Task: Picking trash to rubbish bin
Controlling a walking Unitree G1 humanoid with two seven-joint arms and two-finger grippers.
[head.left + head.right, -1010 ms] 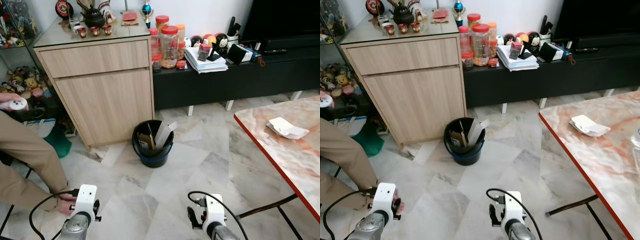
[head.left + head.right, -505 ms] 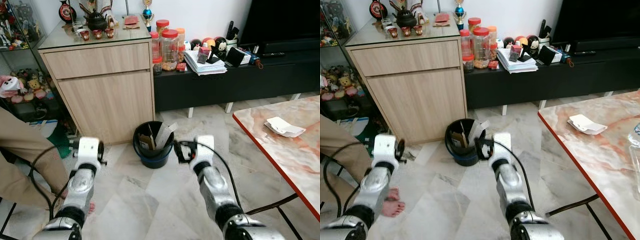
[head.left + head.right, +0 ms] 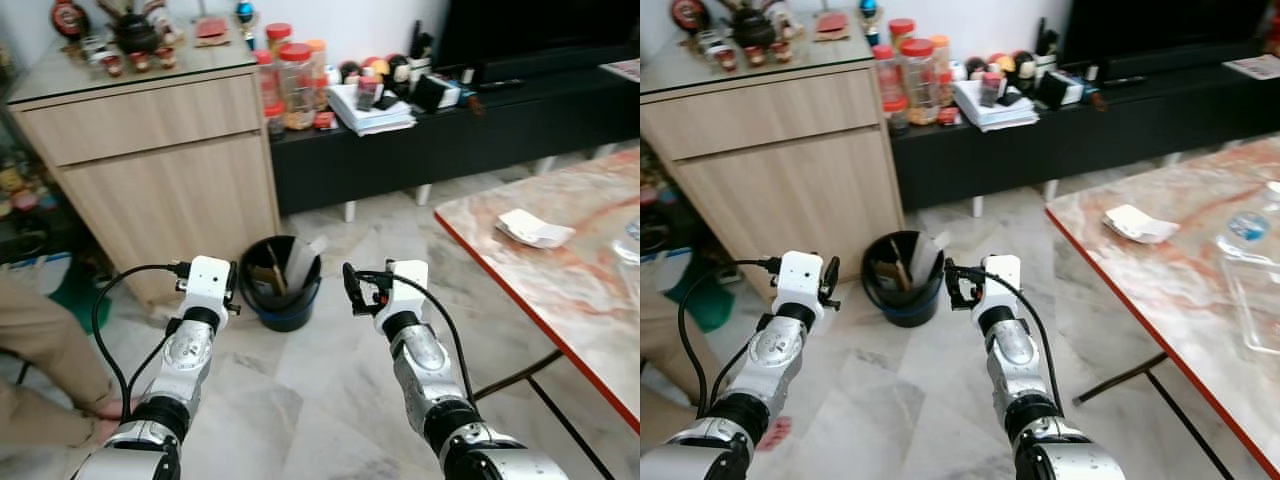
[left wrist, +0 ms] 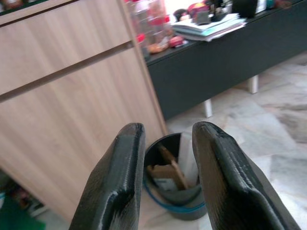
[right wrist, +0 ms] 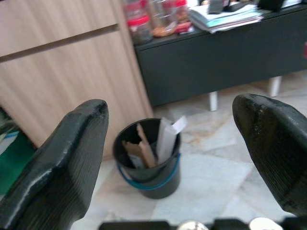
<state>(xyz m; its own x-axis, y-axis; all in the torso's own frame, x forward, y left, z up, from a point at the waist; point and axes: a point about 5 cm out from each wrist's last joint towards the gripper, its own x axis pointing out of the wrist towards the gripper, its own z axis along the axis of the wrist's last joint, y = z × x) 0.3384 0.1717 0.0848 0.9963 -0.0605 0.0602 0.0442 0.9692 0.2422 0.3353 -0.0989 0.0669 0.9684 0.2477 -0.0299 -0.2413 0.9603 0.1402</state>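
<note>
Rubbish bin [image 3: 279, 283] between raised grippers; left gripper [image 4: 168, 158] jaws slightly apart, right gripper [image 5: 172, 158] wide, both empty; cardboard scraps visible in bin.

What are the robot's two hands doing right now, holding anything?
Left gripper: jaws open, holding nothing, raised beside the rubbish bin.
Right gripper: jaws wide open, holding nothing, also pointing at the bin.

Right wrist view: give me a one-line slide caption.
Open right gripper with empty fingers frames the black rubbish bin, already holding cardboard scraps, beside the wooden cabinet.
</note>
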